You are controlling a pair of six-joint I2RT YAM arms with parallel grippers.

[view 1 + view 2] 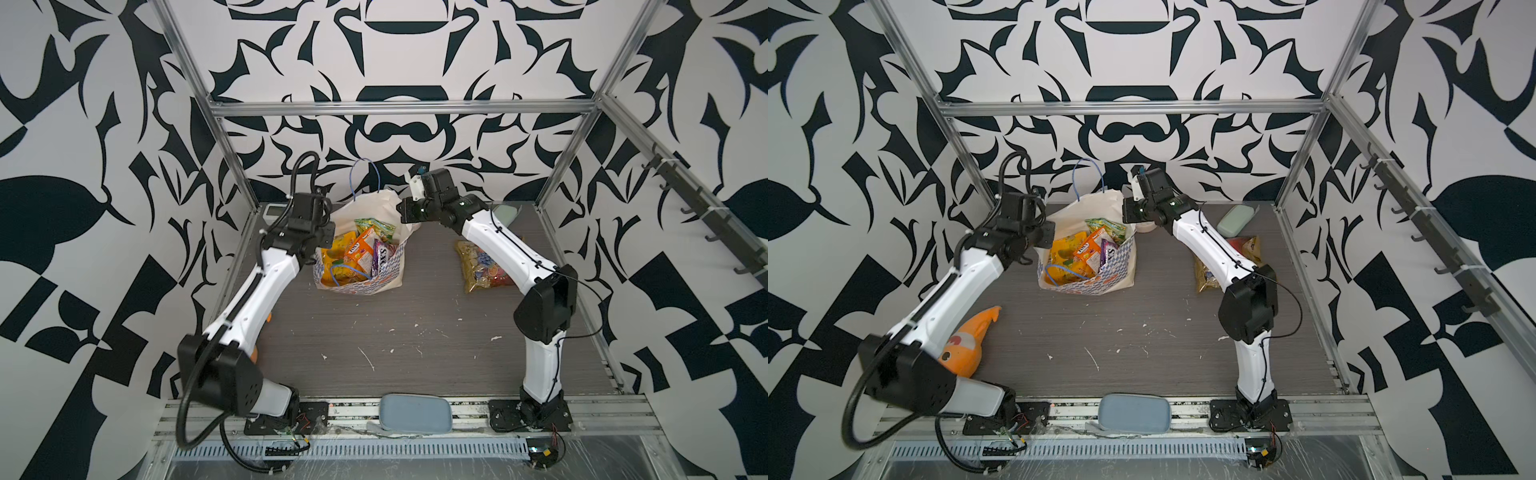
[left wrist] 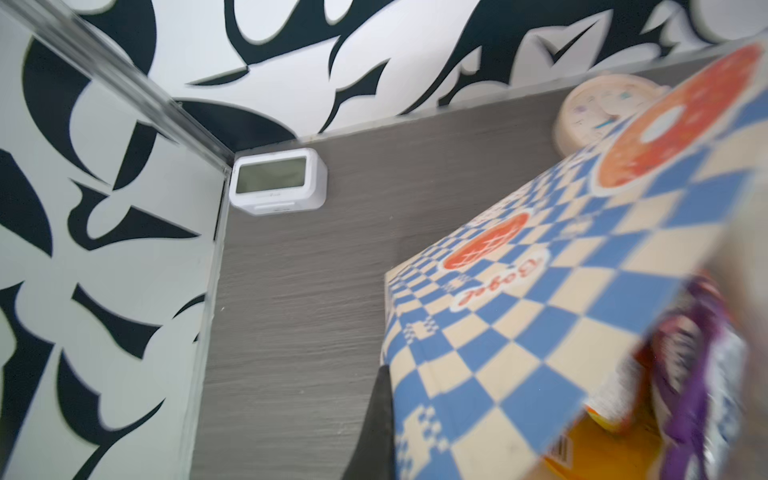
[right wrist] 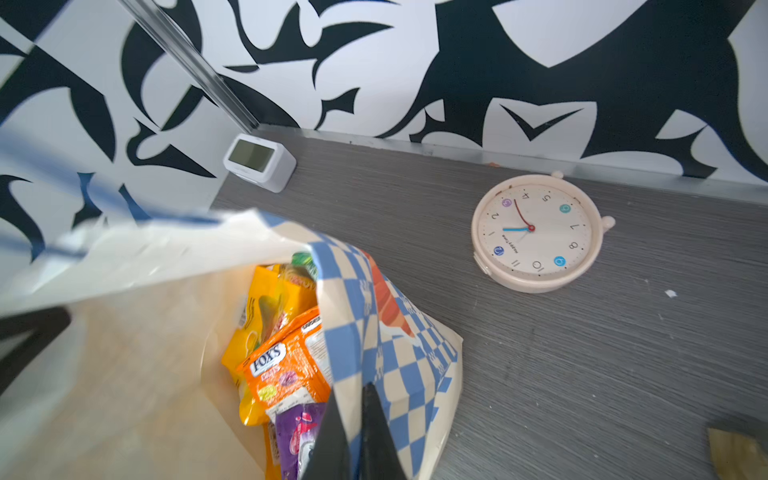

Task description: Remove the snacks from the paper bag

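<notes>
The paper bag point(image 1: 392, 272) stands near the far edge of the table point(image 1: 374, 332), a little left of the middle, with its mouth open upward and toward the front edge. Both arms are at its rim. The left end effector point(image 1: 323, 248) is pressed together at the left checked wall. Only one finger point(image 2: 378, 415) shows in the left wrist view, so I judge that it pinches the rim. The right end effector point(image 3: 357, 424) is closed on the checked rim at the far right side.

The snacks point(image 1: 357, 249) lie inside, between the two end effectors, and they stand on end with their long axes running down into the bag. The purple packet point(image 3: 295, 432) and the orange FOX'S packet point(image 3: 286, 374) are just beside the right fingers, so I think the right arm is nearer to them.

The candy pack point(image 1: 482, 270) is already out and lies near the right edge, partly under the right arm. The middle and front of the table are bare except for an orange plush toy at the front left, which gives room to put down packets. To take one, I believe one end effector must first let go of the rim.
</notes>
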